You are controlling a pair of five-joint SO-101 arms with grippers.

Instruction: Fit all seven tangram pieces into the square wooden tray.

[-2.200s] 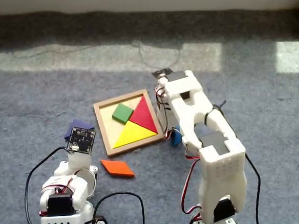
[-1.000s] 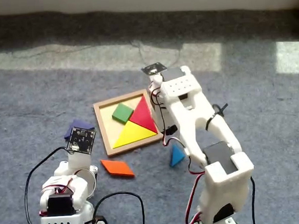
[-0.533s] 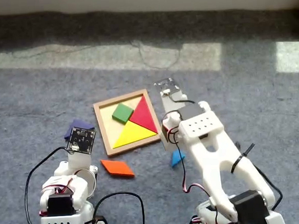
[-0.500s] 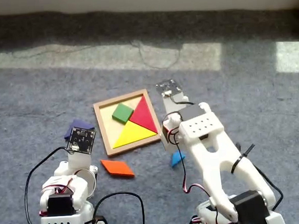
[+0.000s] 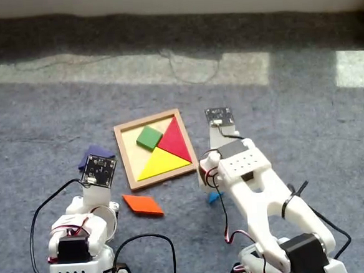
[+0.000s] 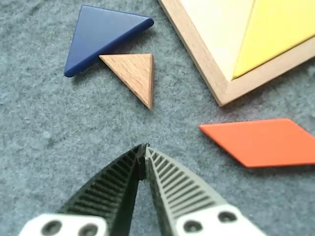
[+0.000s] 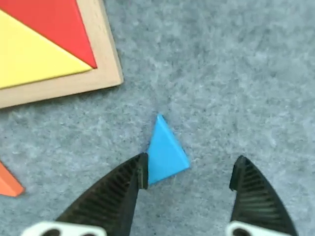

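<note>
The square wooden tray lies mid-carpet holding a green square, a red triangle and a yellow triangle. A small light-blue triangle lies flat on the carpet just off the tray's near right corner. My right gripper is open over it, one finger beside the piece's edge. My left gripper is shut and holds nothing. Ahead of it lie a dark blue triangle, a plain wooden triangle and an orange parallelogram.
Grey carpet covers the floor, with a sunlit band beyond the tray. The right arm's white body stands over the carpet right of the tray. Loose cables trail near the arm bases.
The right arm has drawn back from the tray's right side toward its base, and the light-blue triangle has also moved that way on the carpet; its gripper now hangs over that piece. The left arm has kept still.
</note>
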